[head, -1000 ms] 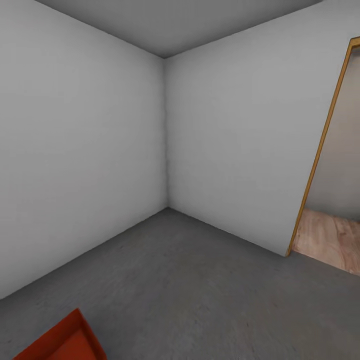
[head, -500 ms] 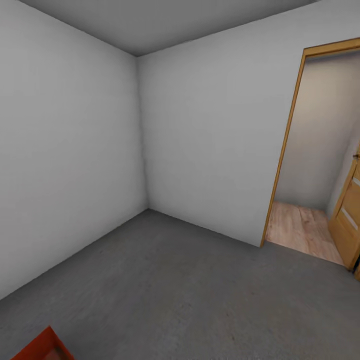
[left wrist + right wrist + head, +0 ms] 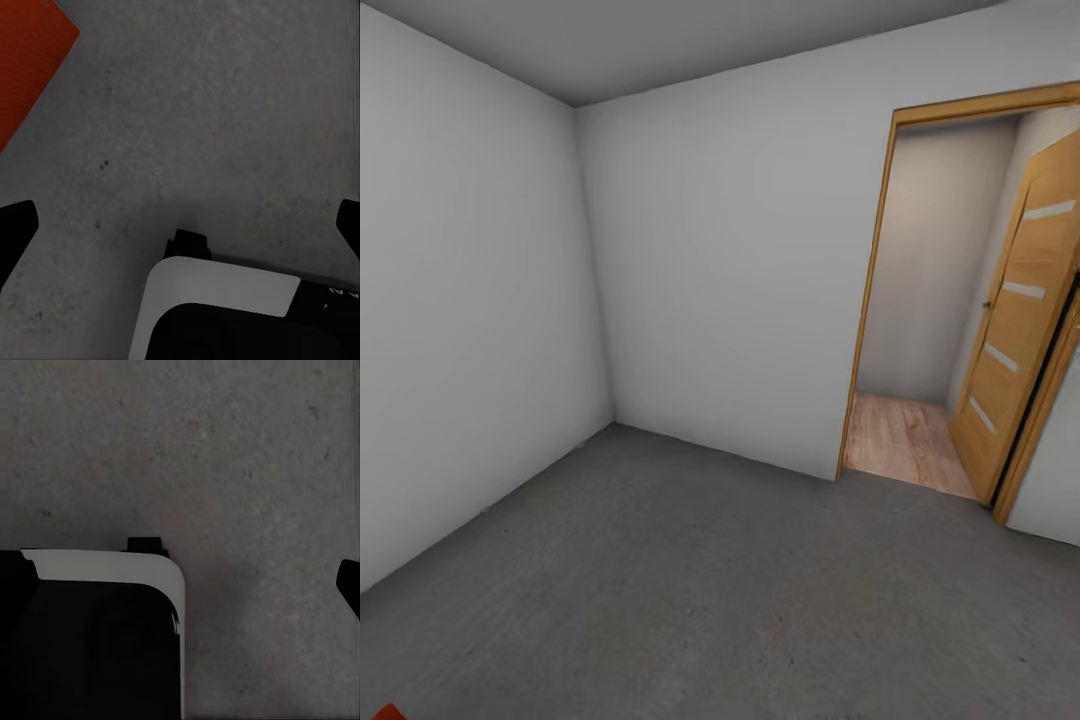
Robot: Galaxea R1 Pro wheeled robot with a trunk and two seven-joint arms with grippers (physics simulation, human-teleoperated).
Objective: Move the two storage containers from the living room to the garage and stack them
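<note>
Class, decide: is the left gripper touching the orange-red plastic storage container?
Apart. The left wrist view shows bare concrete floor between the open left gripper and the container.

- The left hand [image 3: 180,225] has matte black fingers; two dark fingertips [image 3: 16,225] show at opposite edges of the left wrist view, each tapering to a blunt wedge.
- Between those fingers sits a housing with a white, round-cornered shell [image 3: 225,289] over a black body beneath it.
- A small black block [image 3: 189,241] juts from the shell's far edge.
- Faint pale lettering, too small to read, marks the black body [image 3: 330,296].
- The right hand's housing has the same white, round-cornered shell [image 3: 112,566] over a black body, with a small black tab [image 3: 146,544] on its edge.
- One black fingertip [image 3: 350,581] of the right hand shows at the frame edge.
</note>
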